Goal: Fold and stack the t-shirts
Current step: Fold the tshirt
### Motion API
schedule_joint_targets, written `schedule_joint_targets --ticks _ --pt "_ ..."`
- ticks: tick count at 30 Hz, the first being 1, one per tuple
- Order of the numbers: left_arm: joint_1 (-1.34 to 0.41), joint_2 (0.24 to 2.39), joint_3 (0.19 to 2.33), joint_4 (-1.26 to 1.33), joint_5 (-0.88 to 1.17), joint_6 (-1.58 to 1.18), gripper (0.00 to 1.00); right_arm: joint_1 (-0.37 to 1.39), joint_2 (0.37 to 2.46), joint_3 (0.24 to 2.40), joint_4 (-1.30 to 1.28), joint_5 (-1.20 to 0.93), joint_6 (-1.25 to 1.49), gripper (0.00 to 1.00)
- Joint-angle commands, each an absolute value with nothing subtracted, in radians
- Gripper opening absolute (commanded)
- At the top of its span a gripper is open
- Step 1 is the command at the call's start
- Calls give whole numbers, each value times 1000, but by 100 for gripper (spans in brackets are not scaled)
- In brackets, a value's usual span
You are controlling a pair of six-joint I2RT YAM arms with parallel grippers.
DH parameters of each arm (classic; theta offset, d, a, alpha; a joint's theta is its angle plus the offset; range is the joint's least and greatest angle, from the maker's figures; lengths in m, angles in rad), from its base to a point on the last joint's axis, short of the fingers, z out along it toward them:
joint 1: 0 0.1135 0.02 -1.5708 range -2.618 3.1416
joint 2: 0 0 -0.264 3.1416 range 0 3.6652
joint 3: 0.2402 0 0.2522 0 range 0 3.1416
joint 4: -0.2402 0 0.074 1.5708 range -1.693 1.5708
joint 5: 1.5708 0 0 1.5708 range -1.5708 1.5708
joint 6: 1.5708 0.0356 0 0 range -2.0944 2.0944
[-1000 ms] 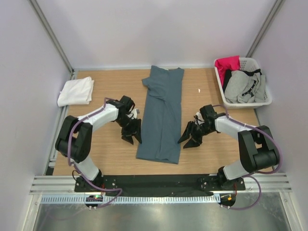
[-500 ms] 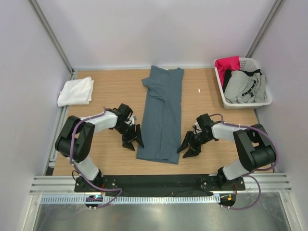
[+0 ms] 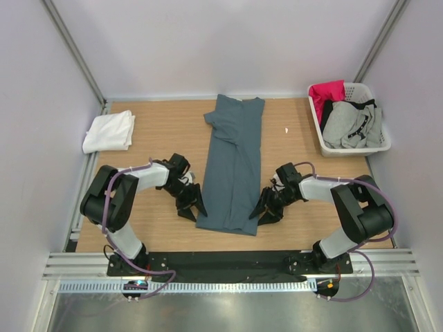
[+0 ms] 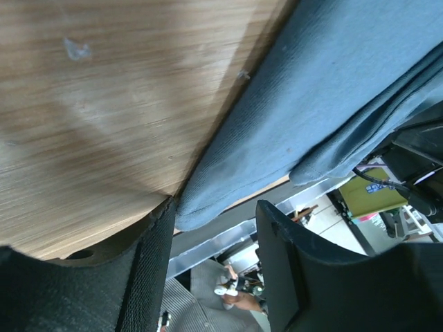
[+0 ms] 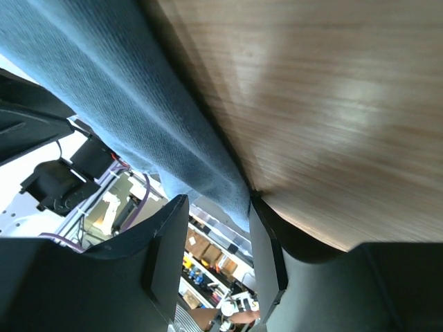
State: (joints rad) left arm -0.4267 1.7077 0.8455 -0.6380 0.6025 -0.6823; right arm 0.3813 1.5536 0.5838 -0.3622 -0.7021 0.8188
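Note:
The slate-blue t-shirt (image 3: 232, 162) lies folded into a long strip down the middle of the table, collar at the far end. My left gripper (image 3: 193, 205) is open at the strip's near left corner; in the left wrist view (image 4: 214, 225) the shirt's hem corner (image 4: 208, 200) sits at the mouth of the jaws beside the lower finger. My right gripper (image 3: 266, 209) is open at the near right corner; in the right wrist view (image 5: 218, 221) the hem edge (image 5: 208, 187) lies against one finger. The white t-shirt (image 3: 109, 131) lies folded at the far left.
A white laundry basket (image 3: 315, 124) with pink, grey and black clothes stands at the far right. A small white scrap (image 3: 286, 129) lies on the wood near it. The table's near edge runs just in front of both grippers.
Both grippers have moved toward the near end of the table, from beside the strip to its near corners. The shirt has not moved.

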Motion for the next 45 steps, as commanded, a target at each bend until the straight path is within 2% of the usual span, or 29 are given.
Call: schedule_joint_targets --ticks 1,7,8,9,10,11,12,14,22,28,37,45 --pt "-423 1703 816 -607 563 -692 52 410 1556 543 -420 -652 821 46" --pt "-423 1690 796 -600 572 -707 40 414 1568 534 -362 -663 847 41" --pt "-423 1687 784 -588 578 -709 30 414 1575 538 -333 -673 848 39" --pt "-423 1686 778 -583 583 -721 27 416 1583 552 -328 -672 848 37" --pt "-425 1687 773 -578 587 -726 24 419 1588 558 -325 -672 839 31" --pt "-425 1686 770 -572 589 -727 16 419 1592 564 -325 -676 836 26" --pt "-423 1686 773 -571 594 -729 12 420 1594 575 -328 -681 830 15" --pt "-423 1680 797 -581 597 -721 0 419 1582 609 -374 -680 792 2" --pt "-423 1629 966 -632 612 -657 0 348 1428 774 -662 -615 592 1" --pt "-417 1626 1175 -656 601 -606 0 298 1439 1000 -738 -601 509 1" --pt "-322 1794 1500 -699 574 -545 0 157 1612 1238 -654 -627 524 1" --pt "-299 2114 1889 -689 577 -499 0 80 1863 1449 -494 -666 572 1"
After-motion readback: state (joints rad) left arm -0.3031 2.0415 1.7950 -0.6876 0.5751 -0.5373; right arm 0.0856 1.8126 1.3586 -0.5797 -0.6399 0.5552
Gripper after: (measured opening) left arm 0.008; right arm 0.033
